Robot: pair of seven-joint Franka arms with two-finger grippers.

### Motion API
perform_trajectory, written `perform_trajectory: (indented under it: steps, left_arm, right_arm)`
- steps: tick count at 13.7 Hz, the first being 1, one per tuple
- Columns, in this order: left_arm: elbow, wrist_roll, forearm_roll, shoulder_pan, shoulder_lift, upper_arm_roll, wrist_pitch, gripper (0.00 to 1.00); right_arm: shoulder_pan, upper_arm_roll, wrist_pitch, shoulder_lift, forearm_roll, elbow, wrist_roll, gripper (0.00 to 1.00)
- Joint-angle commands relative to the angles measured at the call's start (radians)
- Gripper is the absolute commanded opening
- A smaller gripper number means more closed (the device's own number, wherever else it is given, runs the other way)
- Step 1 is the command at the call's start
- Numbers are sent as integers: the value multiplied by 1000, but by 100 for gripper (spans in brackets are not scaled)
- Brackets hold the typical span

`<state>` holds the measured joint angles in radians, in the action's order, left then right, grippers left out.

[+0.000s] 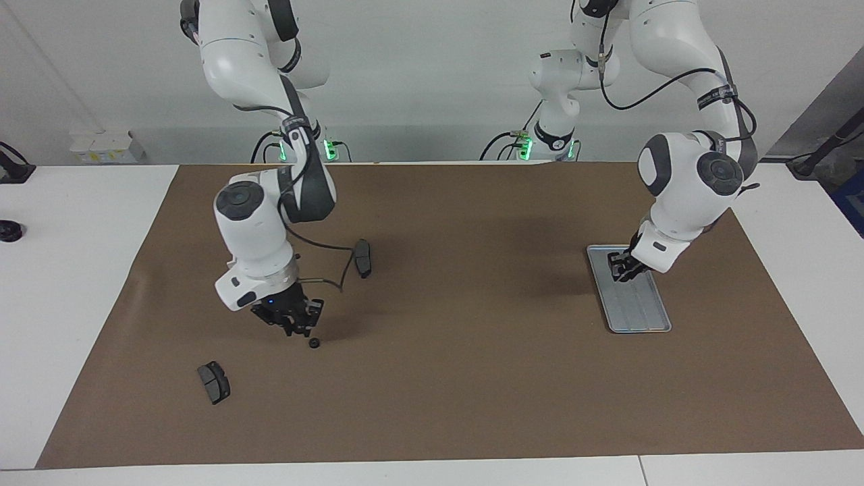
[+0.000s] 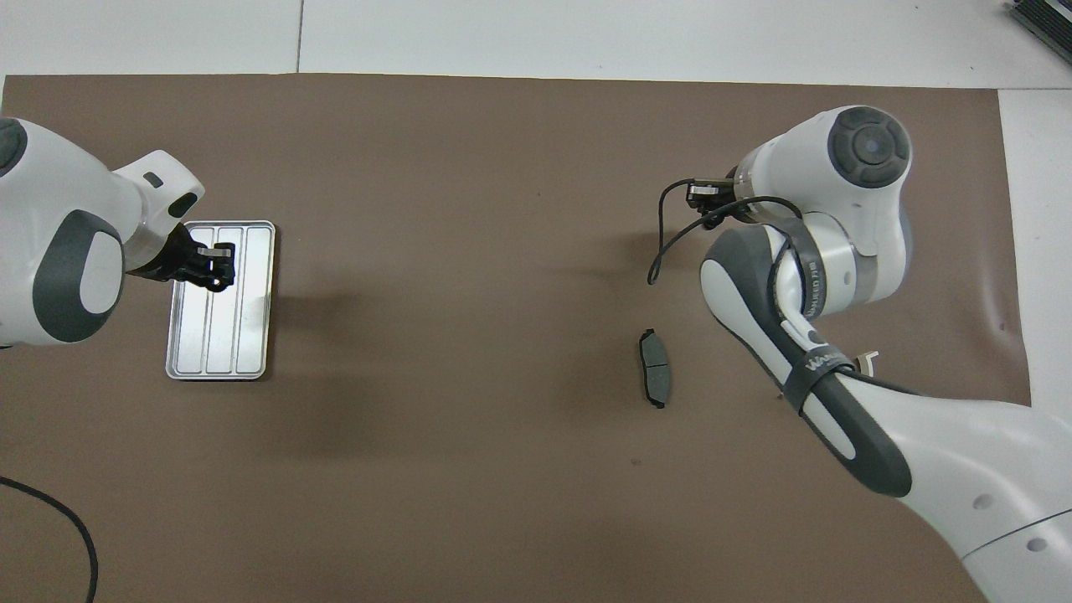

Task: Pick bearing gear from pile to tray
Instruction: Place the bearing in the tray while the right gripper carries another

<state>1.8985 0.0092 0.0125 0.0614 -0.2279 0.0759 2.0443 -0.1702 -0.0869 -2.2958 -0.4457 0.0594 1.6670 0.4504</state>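
Tray (image 1: pixel 641 310), flat silver metal with rounded corners and lengthwise ridges, lies at the left arm's end of the brown mat (image 1: pixel 472 378), its long axis running away from the robots, with the left gripper (image 1: pixel 624 266) over it, while the right gripper (image 1: pixel 297 325) hangs just beside a tiny round black gear (image 1: pixel 314 343), and the right gripper is partly open, though I cannot tell whether it is holding something, and I cannot tell the left gripper's state.

The only writing I can make out is white lettering on the dark strap (image 2: pixel 814 365) around my right arm (image 2: pixel 837 419), seen from overhead, which looks like a brand name beginning "WAN", though I cannot tell its remaining letters, and nothing else here is readable.
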Motion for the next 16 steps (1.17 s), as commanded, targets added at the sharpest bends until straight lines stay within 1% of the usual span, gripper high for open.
perform_trajectory:
  steps: [1, 3, 4, 6, 8, 10, 11, 13, 15, 16]
  left_arm:
    - [192, 132, -14, 67, 91, 7, 124, 0]
    - [269, 176, -14, 87, 114, 7, 195, 1]
    - [299, 208, -14, 100, 126, 7, 223, 6]
    - [326, 258, -14, 123, 134, 7, 247, 34]
    - [326, 258, -14, 121, 134, 7, 249, 55]
    - [318, 256, -14, 120, 133, 8, 251, 72]
    - [311, 255, -14, 118, 127, 8, 251, 78]
    - [239, 229, -14, 95, 104, 13, 226, 78]
    - [173, 114, -14, 28, 79, 15, 206, 78]
    - [148, 56, -14, -4, 73, 16, 209, 78]
  right_arm:
    - [-104, 1, 13, -2, 2, -24, 178, 0]
    - [-190, 2, 15, -24, 4, -41, 282, 0]
    - [-221, 2, 15, -40, 11, -61, 330, 0]
    - [-305, 7, 24, -83, 62, -99, 445, 0]
    - [-353, 3, 32, -123, 105, -148, 546, 0]
    - [-402, 2, 67, -163, 109, -186, 614, 0]
    - [-432, 4, 73, -183, 109, -214, 645, 0]
    - [-462, 3, 59, -199, 111, -220, 677, 0]
    - [-472, 1, 52, -196, 102, -216, 698, 0]
    - [-488, 1, 30, -194, 100, -193, 699, 0]
